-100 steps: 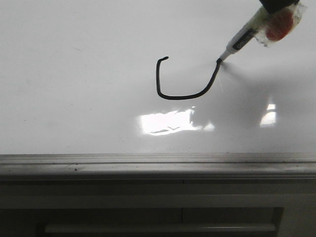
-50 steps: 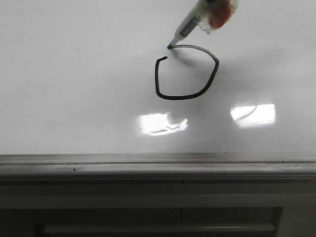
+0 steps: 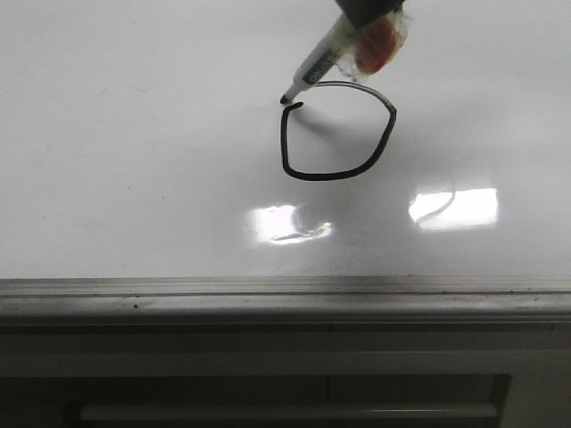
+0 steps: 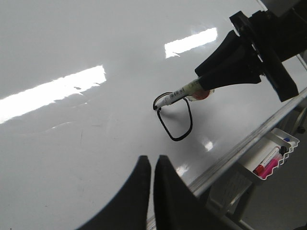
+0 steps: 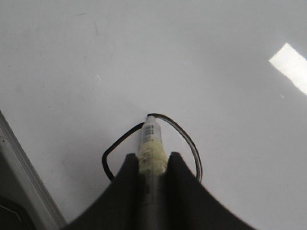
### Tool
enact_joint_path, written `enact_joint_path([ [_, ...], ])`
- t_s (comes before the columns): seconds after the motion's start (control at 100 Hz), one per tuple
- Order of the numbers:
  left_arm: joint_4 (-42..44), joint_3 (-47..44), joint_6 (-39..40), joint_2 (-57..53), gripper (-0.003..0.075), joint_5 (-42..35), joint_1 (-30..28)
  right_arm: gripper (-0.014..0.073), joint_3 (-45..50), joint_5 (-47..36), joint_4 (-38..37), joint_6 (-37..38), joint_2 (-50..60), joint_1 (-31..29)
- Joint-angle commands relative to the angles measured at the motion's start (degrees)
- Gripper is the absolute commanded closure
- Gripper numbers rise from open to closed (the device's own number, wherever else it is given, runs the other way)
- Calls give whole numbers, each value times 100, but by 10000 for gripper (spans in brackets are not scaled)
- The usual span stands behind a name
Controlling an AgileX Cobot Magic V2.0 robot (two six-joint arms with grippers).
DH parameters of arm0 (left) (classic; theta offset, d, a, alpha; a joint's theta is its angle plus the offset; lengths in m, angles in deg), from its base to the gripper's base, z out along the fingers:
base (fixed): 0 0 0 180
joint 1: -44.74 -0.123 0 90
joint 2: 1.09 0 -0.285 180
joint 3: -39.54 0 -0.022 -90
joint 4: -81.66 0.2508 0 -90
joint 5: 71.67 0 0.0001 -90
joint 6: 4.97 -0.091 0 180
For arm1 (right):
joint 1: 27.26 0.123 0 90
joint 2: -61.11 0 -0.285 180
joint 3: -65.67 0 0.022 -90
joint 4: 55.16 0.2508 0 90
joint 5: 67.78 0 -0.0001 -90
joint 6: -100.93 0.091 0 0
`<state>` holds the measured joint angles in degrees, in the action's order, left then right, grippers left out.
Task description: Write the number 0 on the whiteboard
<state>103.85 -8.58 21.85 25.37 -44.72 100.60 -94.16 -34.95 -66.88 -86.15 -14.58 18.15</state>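
Note:
The number 0 (image 3: 287, 147) is a black loop on the whiteboard (image 3: 134, 178), with a flat left side, a dark bottom and a fainter top arc. The marker (image 3: 314, 68) has its tip on the board at the small tick at the loop's upper left. A red lump is taped to its barrel. My right gripper (image 5: 152, 158) is shut on the marker (image 5: 151, 136), with the loop (image 5: 108, 154) showing on both sides of its fingers. My left gripper (image 4: 152, 160) hovers over bare board short of the loop (image 4: 173, 135), shut on nothing.
A grey metal ledge (image 3: 268, 299) runs along the board's near edge. Two glare patches (image 3: 285, 223) lie below the loop. A small tray of coloured markers (image 4: 271, 158) hangs off the board's edge, beyond the right gripper (image 4: 235, 62).
The marker tip ran from the loop's right side up and across the top, drawing the faint top arc. It now rests at the upper-left tick. The left gripper shows no earlier frame.

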Motion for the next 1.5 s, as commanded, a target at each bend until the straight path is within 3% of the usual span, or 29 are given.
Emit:
enact_joint_path([
  [0.0, -13, 146, 44, 40, 740, -463, 21, 642, -29, 620, -70, 59, -53, 5],
  [0.23, -80, 146, 44, 40, 740, -463, 21, 642, -111, 428, -125, 59, 190, 86],
  [0.41, 0, 213, 31, 40, 720, -656, 21, 642, -1007, 395, -125, 59, 616, 261],
  [0.48, -39, 437, -310, 115, 636, -624, 33, 642, -1443, 395, -125, -1, 762, 502],
  [0.64, -311, 1369, -1385, 725, 332, -122, 33, 642, -1949, 422, -125, -105, 853, 1183],
  [0.7, -766, 1737, -2013, 1039, 288, 285, 33, 642, -1949, 597, -125, -105, 795, 1423],
  [0.85, -2294, 2556, -4365, 1936, 302, 1415, 33, 642, -1949, 1203, -72, -135, 461, 1773],
  [0.94, -2874, 2809, -4978, 2356, 302, 1833, 33, 642, -1949, 1219, 149, -306, 322, 1880],
  [1.4, -3270, 2974, -5017, 3004, 302, 1851, 33, 642, -1949, 1041, 372, -604, 274, 2982],
  [1.49, -3359, 2974, -5017, 3045, 332, 1817, 33, 642, -1949, 1041, 372, -604, 274, 3068],
])
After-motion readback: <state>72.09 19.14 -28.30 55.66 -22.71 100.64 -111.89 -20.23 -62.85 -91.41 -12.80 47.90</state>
